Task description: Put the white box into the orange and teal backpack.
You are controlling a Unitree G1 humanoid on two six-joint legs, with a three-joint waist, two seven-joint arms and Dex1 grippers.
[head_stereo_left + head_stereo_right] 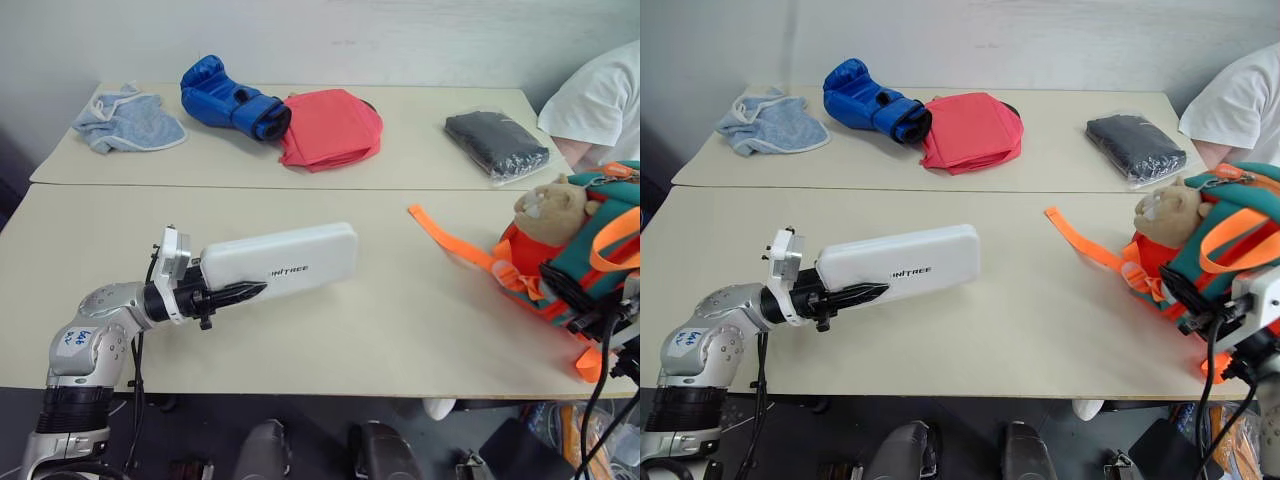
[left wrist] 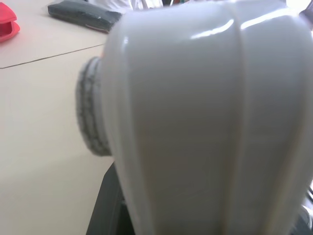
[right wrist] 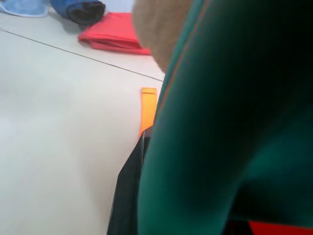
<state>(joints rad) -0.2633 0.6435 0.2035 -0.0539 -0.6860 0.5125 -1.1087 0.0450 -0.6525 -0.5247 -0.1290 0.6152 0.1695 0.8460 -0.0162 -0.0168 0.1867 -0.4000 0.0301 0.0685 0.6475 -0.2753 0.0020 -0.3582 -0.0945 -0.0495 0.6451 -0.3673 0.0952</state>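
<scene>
**White box held at left, backpack at right edge**

Far table, left to right: a pale blue cloth [image 1: 128, 122] at about 10 o'clock, a blue boxing glove [image 1: 232, 98] touching a folded red cloth [image 1: 330, 128] near 12, then a black plastic-wrapped packet [image 1: 497, 144] at about 1 o'clock. A seam separates that table from the near table [image 1: 400, 320]. A person's white sleeve [image 1: 600, 100] shows at the far right corner.

Near table, left side: the left gripper [image 1: 240, 292] is clamped on the near end of the white box [image 1: 285, 260]. One black finger lies along the box's front face; the left wrist view has the box's white shell pressed close between the fingers. The box appears held off the table, near level. Its long axis runs from about 8 o'clock toward 2 o'clock, free end pointing toward the table's centre, lettered face toward the camera.

Centre: bare tabletop stretches from the box's free end to the backpack's orange strap [image 1: 450, 240], which trails flat toward 11 o'clock. Open room all along the front edge here.

Right side: the orange and teal backpack [image 1: 590, 250] sits at the table's right front corner, about 4 o'clock, a tan plush animal [image 1: 550, 210] on its upper face. The right gripper is pressed up against the teal fabric [image 3: 234, 122]; whether its fingers are apart or together I cannot tell.
</scene>
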